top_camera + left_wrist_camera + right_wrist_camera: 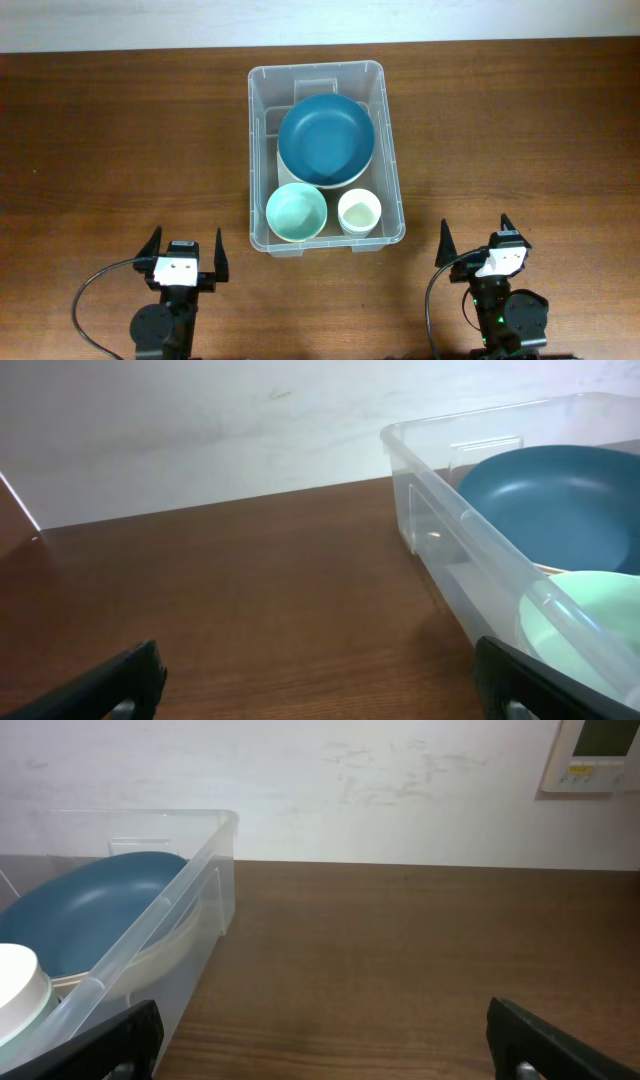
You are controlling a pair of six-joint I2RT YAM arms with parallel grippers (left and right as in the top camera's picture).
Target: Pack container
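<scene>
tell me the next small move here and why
Probably none: leave the left gripper and right gripper parked open. The teal plate, green bowl and white cup already sit inside the container, and no item shows on the table around it.

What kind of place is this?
Probably a lab or office workbench, indoors: a wooden table against a plain white wall, a wall-mounted control panel, and a clear container holding a blue plate.
</scene>
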